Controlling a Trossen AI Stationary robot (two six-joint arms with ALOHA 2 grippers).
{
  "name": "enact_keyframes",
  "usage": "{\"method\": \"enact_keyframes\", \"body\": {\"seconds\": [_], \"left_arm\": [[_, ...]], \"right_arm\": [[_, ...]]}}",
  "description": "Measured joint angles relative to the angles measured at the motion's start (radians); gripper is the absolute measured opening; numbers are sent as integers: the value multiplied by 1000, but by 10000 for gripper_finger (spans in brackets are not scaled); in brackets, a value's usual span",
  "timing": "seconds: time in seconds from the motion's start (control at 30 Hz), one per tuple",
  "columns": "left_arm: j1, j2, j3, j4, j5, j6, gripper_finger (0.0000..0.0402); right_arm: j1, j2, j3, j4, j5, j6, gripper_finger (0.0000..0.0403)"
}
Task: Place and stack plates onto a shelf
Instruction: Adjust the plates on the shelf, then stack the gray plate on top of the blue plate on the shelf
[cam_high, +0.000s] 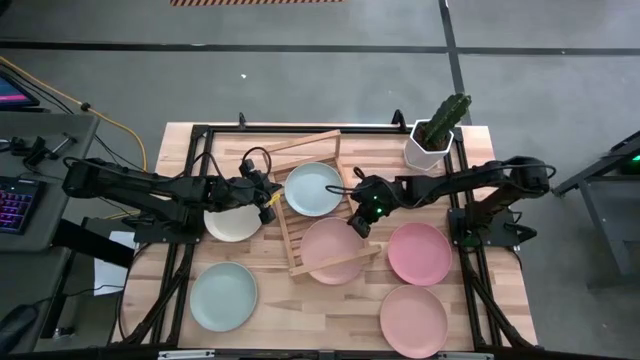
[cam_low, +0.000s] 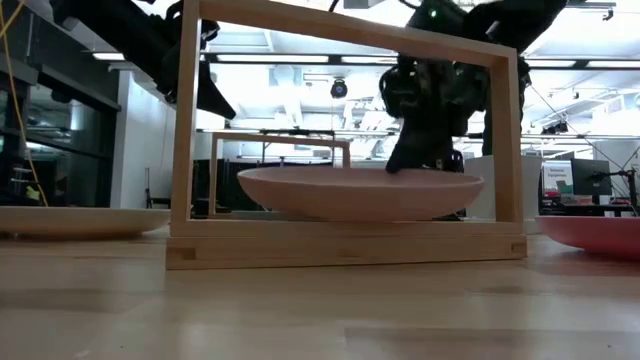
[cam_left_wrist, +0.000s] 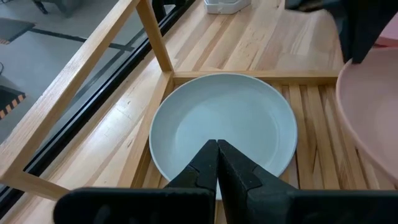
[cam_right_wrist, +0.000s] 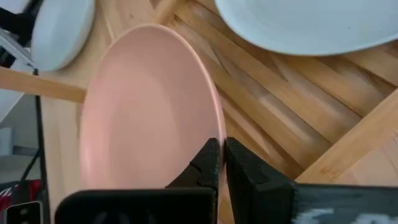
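The wooden shelf (cam_high: 300, 160) stands askew at the table's middle. A mint-blue plate (cam_high: 313, 188) lies on its far half. My right gripper (cam_high: 358, 222) is shut on a pink plate (cam_high: 333, 252) that sits low in the shelf's near half, about level in the low view (cam_low: 360, 192). My left gripper (cam_high: 276, 200) is shut at the shelf's left side, its tips by the mint plate's rim (cam_left_wrist: 186, 180). A cream plate (cam_high: 232, 222) lies under my left arm. A second mint plate (cam_high: 223, 296) and two pink plates (cam_high: 419, 253) (cam_high: 413, 320) lie on the table. My left gripper's shut tips (cam_left_wrist: 217, 155) stand at the mint plate's near-left rim; I cannot tell whether they touch it. My right gripper pinches the pink plate's rim (cam_right_wrist: 214, 134) between its two fingers, on the plate's far right side, slanting down from the table's right. I cannot tell whether the plate rests on the slats.
A white pot with a cactus (cam_high: 435, 135) stands at the table's far right corner. The shelf's raised frame rails (cam_low: 185, 130) enclose the pink plate. Dark arm mounts run along the table's left and right sides.
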Motion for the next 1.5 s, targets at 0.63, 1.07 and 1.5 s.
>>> {"method": "enact_keyframes", "body": {"seconds": [0.63, 1.07, 1.5], "left_arm": [[0, 0, 0, -1, 0, 0, 0], [0, 0, 0, -1, 0, 0, 0], [0, 0, 0, -52, 0, 12, 0]], "right_arm": [[-33, 86, 0, 85, 74, 23, 0], [-41, 86, 0, 104, 81, 10, 78], [-104, -55, 0, 20, 117, -182, 133]]}}
